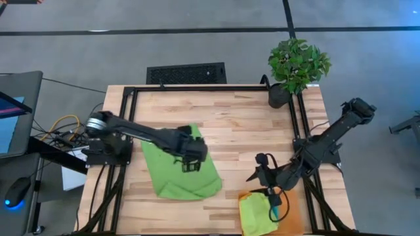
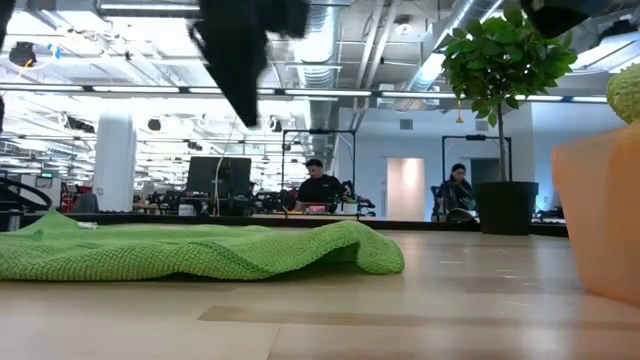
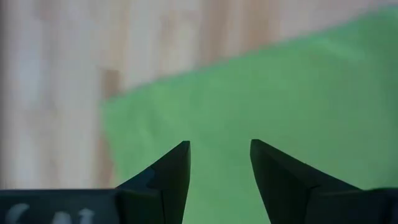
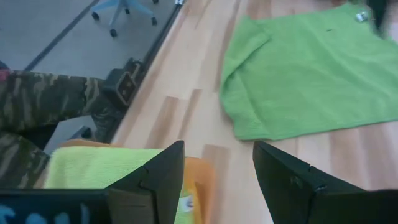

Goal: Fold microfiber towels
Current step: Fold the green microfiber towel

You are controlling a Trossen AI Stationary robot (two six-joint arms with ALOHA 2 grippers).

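Open office: desks (image 2: 215, 205), monitors (image 2: 218, 176)

Nubby green cloth towel (image 2: 200, 250) (matt) on smooth wooden table (image 1: 243, 124).

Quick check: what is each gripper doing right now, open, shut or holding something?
Left gripper: open, empty, over the green towel.
Right gripper: open, empty, above the yellow towel in the orange bin.
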